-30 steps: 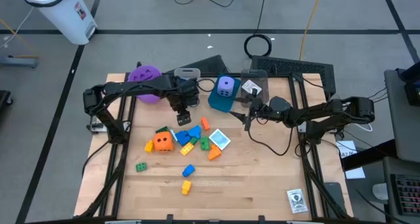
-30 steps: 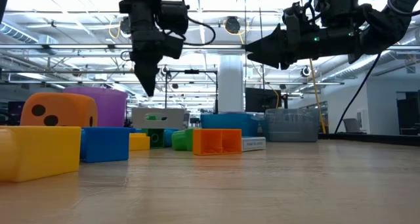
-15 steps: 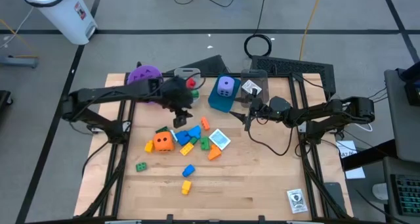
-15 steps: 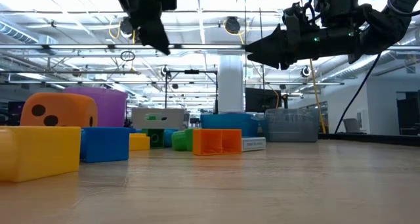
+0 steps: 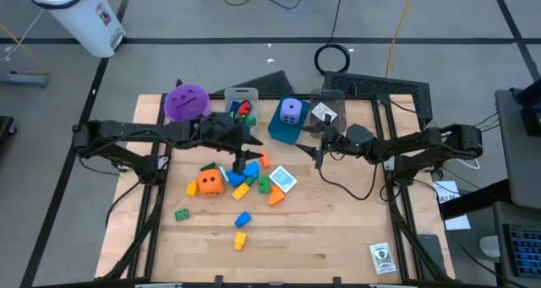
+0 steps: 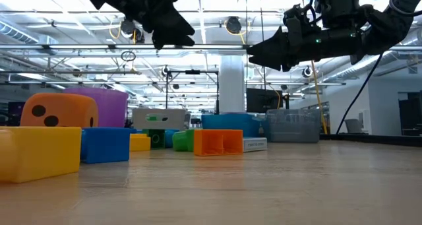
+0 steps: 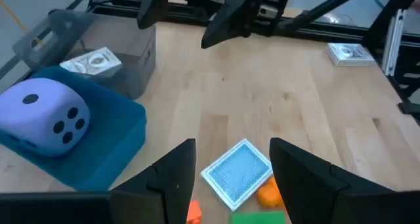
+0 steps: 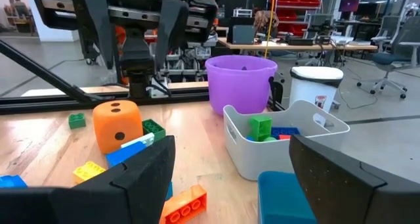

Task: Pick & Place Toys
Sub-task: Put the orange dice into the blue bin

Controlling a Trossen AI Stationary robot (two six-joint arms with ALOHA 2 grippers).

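Note:
Toys lie in a pile at mid-table: an orange dotted die, blue bricks, an orange brick and a flat printed box. A green brick, a blue brick and a yellow brick lie nearer the front. My left gripper hangs open and empty over the pile; in its wrist view the fingers stand either side of the flat printed box below. My right gripper waits open and empty to the right of the blue bin.
At the back stand a purple cup, a grey bin holding red and green bricks, a blue bin holding a purple die, and a clear bin holding a flat white box. A printed card lies front right.
My left gripper has risen and tipped from pointing straight down to slanting toward the table's right. It has shifted a little to the right. The toys have not moved.

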